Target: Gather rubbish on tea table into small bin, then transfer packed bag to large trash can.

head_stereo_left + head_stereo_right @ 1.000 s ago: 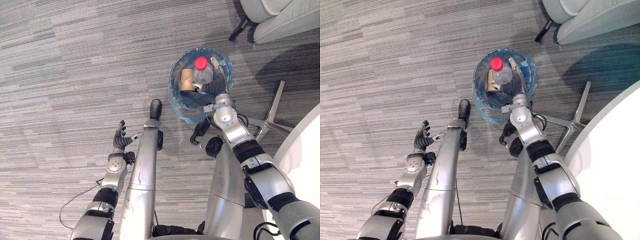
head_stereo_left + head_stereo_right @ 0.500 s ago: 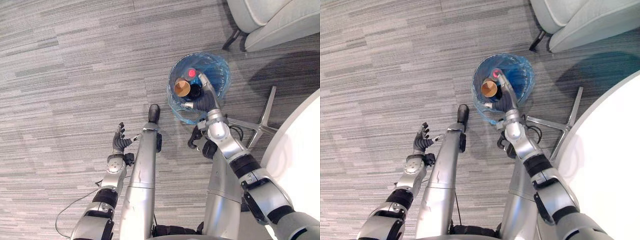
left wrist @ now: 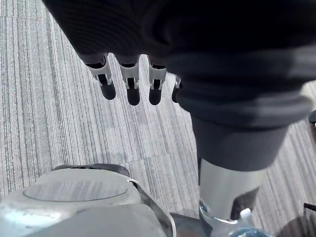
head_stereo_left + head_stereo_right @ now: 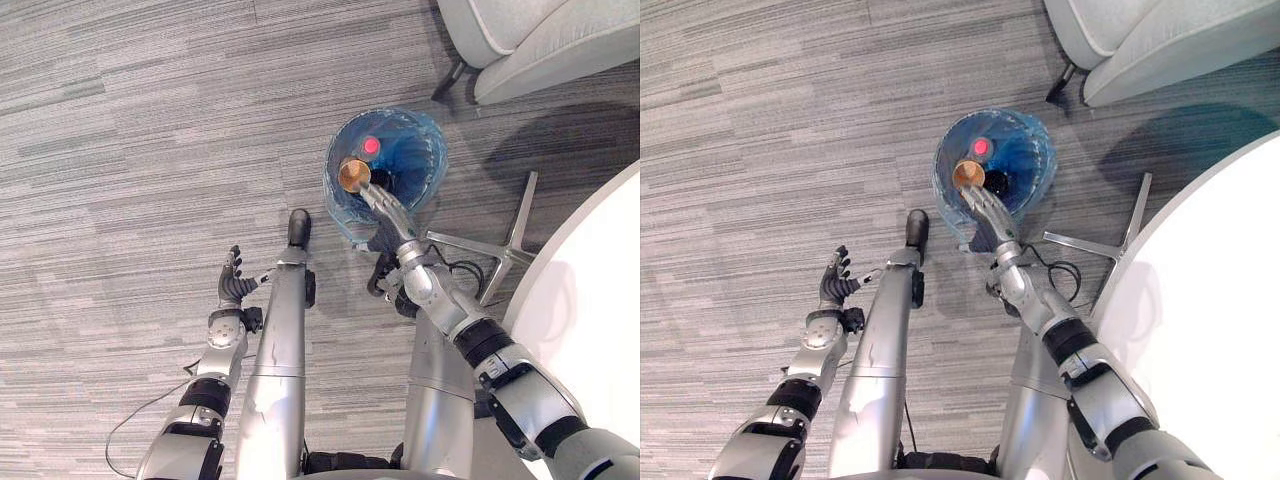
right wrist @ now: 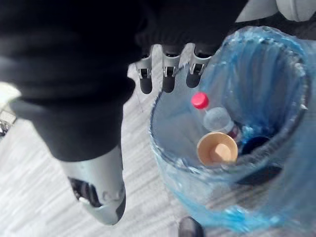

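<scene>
Small bin (image 4: 428, 160) with blue bag sits upper centre on carpet (image 4: 150, 150), bottle (image 4: 371, 145) and paper cup (image 4: 352, 175) inside, my right hand (image 4: 388, 215) at its lower-left rim, fingers straight, empty, left hand (image 4: 232, 287) lower left, fingers relaxed apart.

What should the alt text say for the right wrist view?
A small bin lined with a blue bag holds a red-capped bottle and a paper cup. The right hand, fingers straight, is close by the bin's rim, above grey carpet.
</scene>
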### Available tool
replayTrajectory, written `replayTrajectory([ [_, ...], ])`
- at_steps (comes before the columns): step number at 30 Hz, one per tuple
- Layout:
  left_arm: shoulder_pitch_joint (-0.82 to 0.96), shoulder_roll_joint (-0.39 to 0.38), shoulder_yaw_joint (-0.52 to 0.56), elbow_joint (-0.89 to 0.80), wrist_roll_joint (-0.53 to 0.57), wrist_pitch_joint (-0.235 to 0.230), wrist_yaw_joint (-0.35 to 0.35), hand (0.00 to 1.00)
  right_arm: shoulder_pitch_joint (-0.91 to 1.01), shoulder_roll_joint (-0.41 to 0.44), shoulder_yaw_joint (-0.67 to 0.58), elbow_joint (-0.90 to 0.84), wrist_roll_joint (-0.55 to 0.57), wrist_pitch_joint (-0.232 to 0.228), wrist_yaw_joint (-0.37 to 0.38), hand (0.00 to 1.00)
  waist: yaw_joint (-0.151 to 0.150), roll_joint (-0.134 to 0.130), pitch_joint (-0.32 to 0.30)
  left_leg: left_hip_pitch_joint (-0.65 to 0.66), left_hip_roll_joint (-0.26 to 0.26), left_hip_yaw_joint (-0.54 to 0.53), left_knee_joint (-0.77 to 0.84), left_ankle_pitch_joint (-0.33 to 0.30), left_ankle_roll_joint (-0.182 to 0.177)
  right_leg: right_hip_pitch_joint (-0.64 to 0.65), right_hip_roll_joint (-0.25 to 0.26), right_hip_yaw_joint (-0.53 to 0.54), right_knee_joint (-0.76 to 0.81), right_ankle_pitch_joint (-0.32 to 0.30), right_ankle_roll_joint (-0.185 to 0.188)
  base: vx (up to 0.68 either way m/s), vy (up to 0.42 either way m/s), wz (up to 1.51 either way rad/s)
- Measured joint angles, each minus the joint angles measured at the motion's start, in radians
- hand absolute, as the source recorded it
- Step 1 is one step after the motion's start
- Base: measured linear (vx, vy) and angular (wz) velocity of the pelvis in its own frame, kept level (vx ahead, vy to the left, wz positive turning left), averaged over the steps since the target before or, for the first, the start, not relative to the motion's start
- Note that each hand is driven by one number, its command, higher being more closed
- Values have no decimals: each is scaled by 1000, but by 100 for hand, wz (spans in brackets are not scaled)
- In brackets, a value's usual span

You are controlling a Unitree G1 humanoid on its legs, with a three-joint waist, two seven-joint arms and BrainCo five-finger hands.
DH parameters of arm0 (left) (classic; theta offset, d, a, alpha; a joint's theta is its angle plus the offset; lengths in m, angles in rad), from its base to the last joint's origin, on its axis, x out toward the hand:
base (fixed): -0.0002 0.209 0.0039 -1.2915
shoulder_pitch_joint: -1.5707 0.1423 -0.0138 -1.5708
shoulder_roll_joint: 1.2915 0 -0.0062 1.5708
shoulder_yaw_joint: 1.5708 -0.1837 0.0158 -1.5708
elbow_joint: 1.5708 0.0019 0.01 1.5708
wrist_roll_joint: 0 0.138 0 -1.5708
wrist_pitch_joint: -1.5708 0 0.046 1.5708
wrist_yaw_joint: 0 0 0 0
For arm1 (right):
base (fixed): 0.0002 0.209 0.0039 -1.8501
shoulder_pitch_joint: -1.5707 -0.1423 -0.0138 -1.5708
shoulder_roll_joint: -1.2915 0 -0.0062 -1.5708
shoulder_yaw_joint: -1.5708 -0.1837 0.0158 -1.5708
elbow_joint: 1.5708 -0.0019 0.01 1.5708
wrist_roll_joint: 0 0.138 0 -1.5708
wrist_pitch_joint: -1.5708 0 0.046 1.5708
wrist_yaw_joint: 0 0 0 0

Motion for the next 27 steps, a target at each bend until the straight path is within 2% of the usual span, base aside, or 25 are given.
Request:
replayTrajectory([
  [4,-1,1,4,1,0,-6,2,0,-24,24,0,105,-45,32,-1,0,0,-2,-1,-8,-1,-2,-18,6,-1,-10,0,-6,-4,0,0,-24,9,5],
  [5,-1,1,12,4,-1,-9,2,0,-26,31,0,133,-49,42,-1,0,1,-16,-10,-15,-1,1,-24,11,3,-23,0,-5,-3,0,0,-25,10,5],
  [8,-4,3,33,11,-1,-14,7,0,-33,51,-4,190,-78,69,-5,0,0,-35,-22,-37,-2,-1,-24,13,3,-43,-1,-9,2,-2,-4,-18,8,6],
  [14,-12,4,33,20,-3,-21,23,0,-34,50,-25,261,-109,121,-42,0,0,-56,-38,-73,-13,-6,-2,11,5,-75,-10,-8,25,-9,-15,-23,23,7],
  [17,-14,3,32,23,-15,-21,25,0,-38,48,-46,287,-123,141,-49,0,1,-58,-41,-86,-14,-7,10,9,7,-83,-16,-8,33,-11,-17,-34,36,4],
  [19,-15,5,32,36,-22,-21,29,0,-37,45,-47,314,-130,149,-66,0,0,-65,-62,-111,-14,0,15,6,2,-110,-16,-2,41,-13,-20,-47,51,6],
  [20,-16,5,32,37,-22,-21,35,0,-38,43,-46,325,-136,154,-66,100,1,-65,-62,-114,-13,1,18,5,2,-111,-18,-2,44,-14,-21,-43,45,7],
  [27,-14,7,29,36,-23,-21,43,0,-34,38,-46,353,-150,175,-84,100,2,-70,-85,-134,-12,14,23,5,2,-136,-20,7,61,-23,-15,-32,30,4],
])
